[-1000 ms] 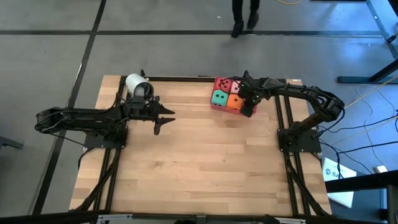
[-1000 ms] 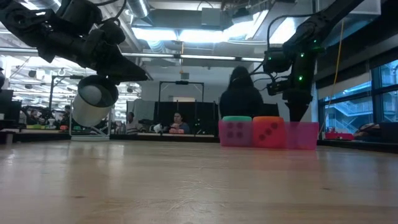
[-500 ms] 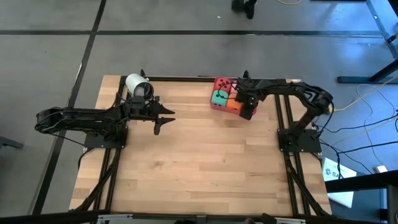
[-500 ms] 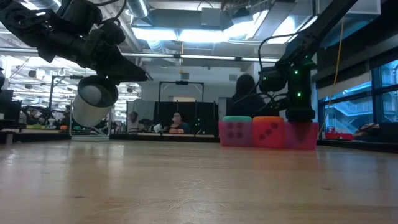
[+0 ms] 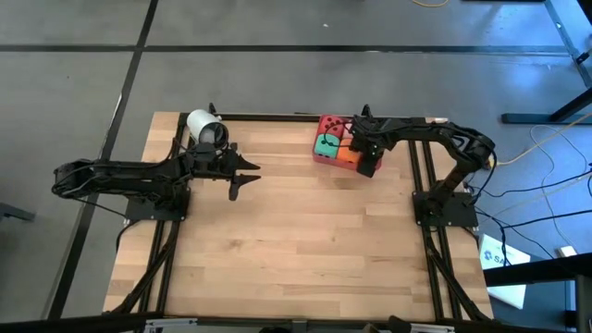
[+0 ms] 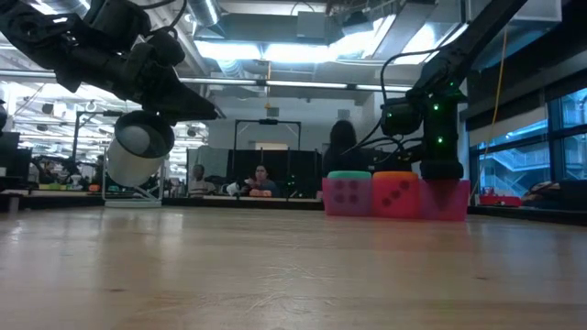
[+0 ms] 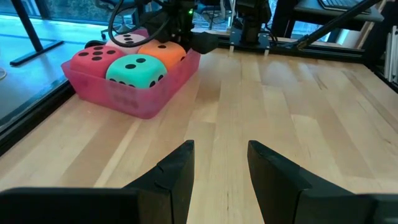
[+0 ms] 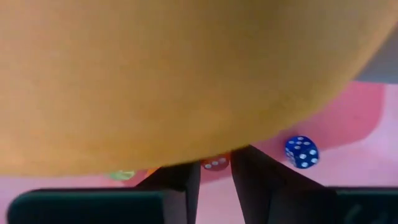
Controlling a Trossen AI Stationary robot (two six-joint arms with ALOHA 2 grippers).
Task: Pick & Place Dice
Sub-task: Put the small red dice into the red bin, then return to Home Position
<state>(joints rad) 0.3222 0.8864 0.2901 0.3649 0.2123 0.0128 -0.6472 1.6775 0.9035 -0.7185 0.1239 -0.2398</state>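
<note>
The left gripper (image 5: 242, 177) hung over the table's left half, just as a second before, its fingers (image 7: 177, 171) parted and holding nothing, with the white cylinder (image 5: 205, 128) just behind that arm. In the pink tray (image 5: 323, 155) at the far right sat the green die (image 5: 325, 144), red die (image 5: 330, 125) and orange die (image 5: 348, 154). The right gripper (image 5: 365, 157) had come down into the tray against the orange die since then; whether it gripped could not be told.
</note>
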